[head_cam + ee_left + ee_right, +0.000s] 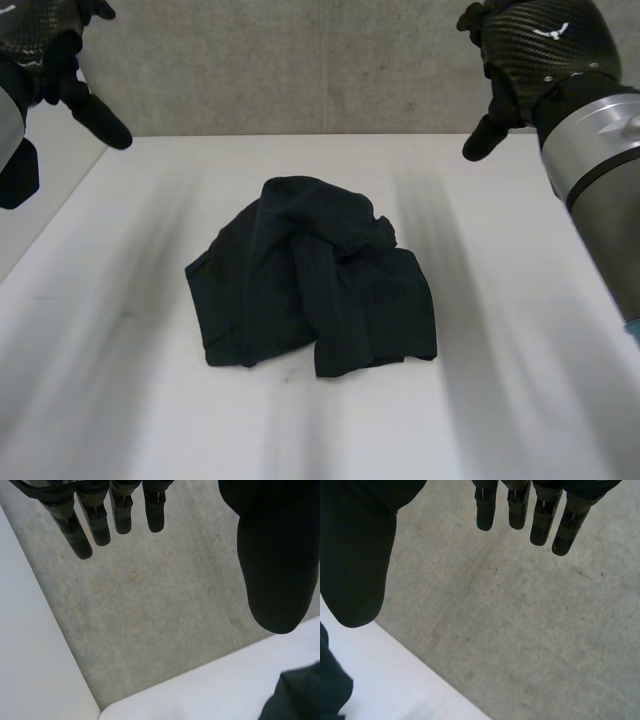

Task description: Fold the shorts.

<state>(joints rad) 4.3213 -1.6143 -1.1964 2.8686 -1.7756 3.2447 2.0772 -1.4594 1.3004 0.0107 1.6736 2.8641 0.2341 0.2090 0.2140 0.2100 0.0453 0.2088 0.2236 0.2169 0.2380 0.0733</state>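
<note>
Left arm: raised over the far left corner of the bench (500,420), with the palm turned down and outward.
Left hand (55,55): released. In the left wrist view the fingers (85,535) hang straight and slightly spread, and the thumb (275,565) is held wide of them. It holds nothing and touches nothing.
Right arm (600,170): raised over the far right corner of the bench. The grey forearm slopes up from the near right side.
Right hand (530,50): released. In the right wrist view the fingers (520,510) point straight and close together, and the thumb (355,560) stands well apart from them. It holds nothing and touches nothing.
Shorts (310,280): a dark garment lying in a crumpled heap at the middle of the bench, unfolded. Raised ridges of cloth run across it, and one bunched lobe sits toward the right hand's side. The heap lies between the two hands and well apart from both. A dark edge of it appears near the thumb in the left wrist view (295,695) and in the right wrist view (330,685).
Bench: white and flat. Bare surface surrounds the shorts on every side and separates them from each hand. In the left wrist view its rounded corner (130,707) lies below the fingers.
Wall (300,60): grey speckled concrete beyond the far edge of the bench, standing behind the fingertips of both hands in the wrist views.
</note>
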